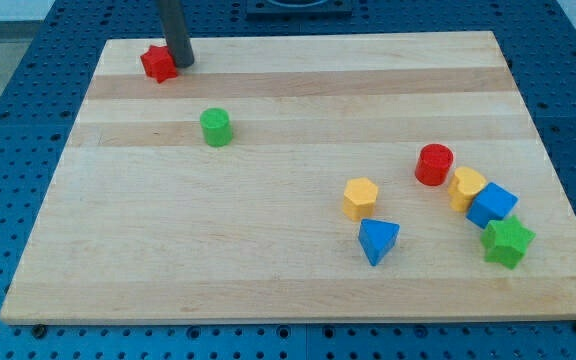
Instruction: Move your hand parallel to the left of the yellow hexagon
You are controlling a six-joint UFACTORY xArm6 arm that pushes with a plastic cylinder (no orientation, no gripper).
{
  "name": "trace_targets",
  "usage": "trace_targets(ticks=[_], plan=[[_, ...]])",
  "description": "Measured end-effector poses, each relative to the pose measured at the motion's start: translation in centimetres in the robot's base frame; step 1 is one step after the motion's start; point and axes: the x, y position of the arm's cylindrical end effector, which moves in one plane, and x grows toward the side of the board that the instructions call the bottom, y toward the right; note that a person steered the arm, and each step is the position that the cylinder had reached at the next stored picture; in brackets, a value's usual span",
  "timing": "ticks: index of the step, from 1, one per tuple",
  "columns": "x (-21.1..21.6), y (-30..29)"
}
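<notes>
The yellow hexagon (361, 197) lies on the wooden board right of the middle, toward the view's bottom. My tip (181, 62) is at the board's top left, touching or almost touching the right side of a red star-shaped block (157, 63). The tip is far to the view's upper left of the yellow hexagon.
A green cylinder (215, 127) stands below and right of the tip. Near the hexagon are a blue triangle (378, 240), a red cylinder (434, 164), a second yellow block (466, 186), a blue cube (493, 205) and a green star (507, 241). The board (268, 260) lies on a blue perforated table.
</notes>
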Motion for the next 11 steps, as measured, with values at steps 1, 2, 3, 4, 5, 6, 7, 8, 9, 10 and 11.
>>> trace_targets(ticks=[1, 2, 3, 4, 5, 6, 7, 8, 9, 10, 11], plan=[[0.1, 1.6], [1.0, 7.6], [3.7, 10.9], [3.7, 10.9], [3.9, 10.9], [8.7, 13.1], [14.9, 14.5], [15.2, 14.5], [18.2, 14.9], [24.3, 16.3], [24.6, 16.3]])
